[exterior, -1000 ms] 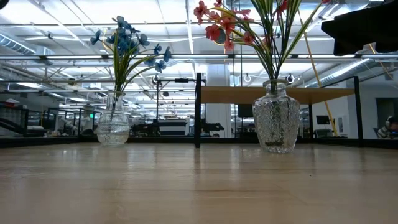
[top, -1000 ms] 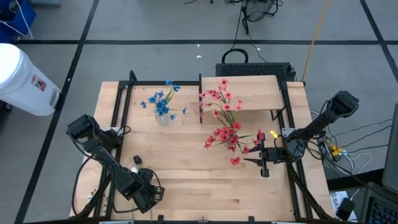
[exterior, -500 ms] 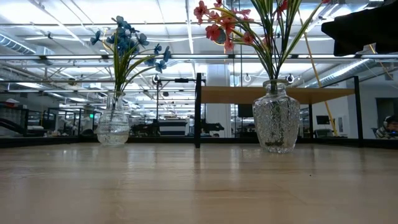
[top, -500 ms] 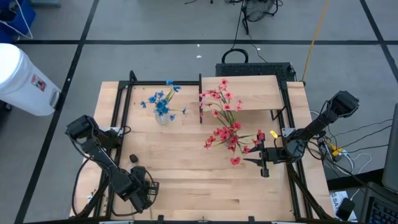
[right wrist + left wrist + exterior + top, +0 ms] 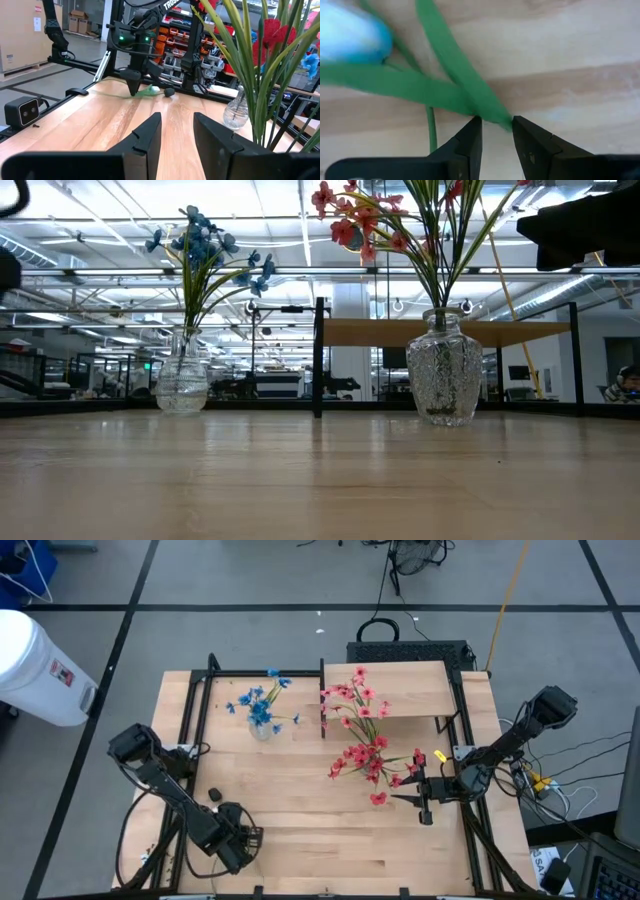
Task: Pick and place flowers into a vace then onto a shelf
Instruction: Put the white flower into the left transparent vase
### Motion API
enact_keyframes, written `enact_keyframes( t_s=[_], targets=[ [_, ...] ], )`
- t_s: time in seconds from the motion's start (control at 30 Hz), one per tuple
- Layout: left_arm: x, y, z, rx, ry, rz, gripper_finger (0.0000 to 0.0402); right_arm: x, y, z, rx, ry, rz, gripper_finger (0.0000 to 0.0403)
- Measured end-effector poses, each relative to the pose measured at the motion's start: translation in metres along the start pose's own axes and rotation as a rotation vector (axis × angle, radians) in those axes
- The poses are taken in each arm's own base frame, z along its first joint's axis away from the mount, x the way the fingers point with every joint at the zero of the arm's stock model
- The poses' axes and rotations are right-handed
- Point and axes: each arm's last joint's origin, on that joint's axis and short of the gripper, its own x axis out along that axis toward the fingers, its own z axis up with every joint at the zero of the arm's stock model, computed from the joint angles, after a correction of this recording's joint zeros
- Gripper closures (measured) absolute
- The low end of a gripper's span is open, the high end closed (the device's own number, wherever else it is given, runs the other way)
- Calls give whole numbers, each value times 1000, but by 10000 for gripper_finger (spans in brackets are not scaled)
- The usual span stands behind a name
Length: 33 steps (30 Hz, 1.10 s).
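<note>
A flower stem with broad green leaves [image 5: 395,82] and a pale bud [image 5: 350,37] lies on the tabletop near its near-left corner. My left gripper [image 5: 495,125] stands over it, pointing down, part open; the right wrist view shows it [image 5: 134,87] from afar. A bunch of blue flowers [image 5: 260,705] stands in a small glass vase [image 5: 183,385]. Red-pink sprays [image 5: 365,740] stand in a larger cut-glass vase [image 5: 445,380]. My right gripper [image 5: 425,795] waits open just right of the larger vase. The pale raised shelf [image 5: 400,690] is at the far side. My left gripper is around the green leaves where they cross [image 5: 492,116], between its two fingertips [image 5: 472,132]. The fingers come from above, pointing down. The stem, leaves and bud lie along the wood; the thin stalk [image 5: 431,127] runs beside one finger.
A small dark object [image 5: 212,795] lies on the table near my left gripper. A dark metal frame [image 5: 200,690] borders the table. Open wood [image 5: 320,830] stretches between the two grippers. A white bin [image 5: 35,665] stands on the floor beyond the left edge.
My left gripper has shifted a little over the near-left part of the table, first toward the left edge, then back toward the right. The vases, the flowers in them and my right arm have kept still.
</note>
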Motion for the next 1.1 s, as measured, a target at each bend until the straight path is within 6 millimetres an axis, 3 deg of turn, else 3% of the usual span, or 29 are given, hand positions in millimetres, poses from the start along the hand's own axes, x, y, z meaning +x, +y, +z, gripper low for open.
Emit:
enact_keyframes(
  t_s=[0.2, 0.4, 0.5, 0.63, 0.8, 0.87, 0.97, 1.1],
  targets=[
    [20, 1, 13, 30, 56, -49, 289, 0, 0, 0, -1, 1, 0, 298],
    [21, 0, 19, 104, 47, -22, 290, 0, 0, 0, -2, 4, 1, 298],
    [22, 0, 19, 138, 21, -33, 315, 0, 0, -1, 2, 7, 0, 298],
    [22, 1, 21, 181, -27, -45, 385, 0, 0, -2, 16, 14, 1, 298],
    [22, 2, 23, 225, -86, -53, 383, 0, 0, -2, 24, 17, 1, 298],
    [19, 4, 26, 243, -134, -72, 391, 0, 0, -2, 24, 18, 1, 298],
    [14, 8, 38, 285, -359, -149, 394, 0, 0, -2, 25, 18, 0, 298],
    [-12, 7, 40, 317, -476, -324, 398, 0, 0, -2, 32, 19, -1, 298]
  ],
)
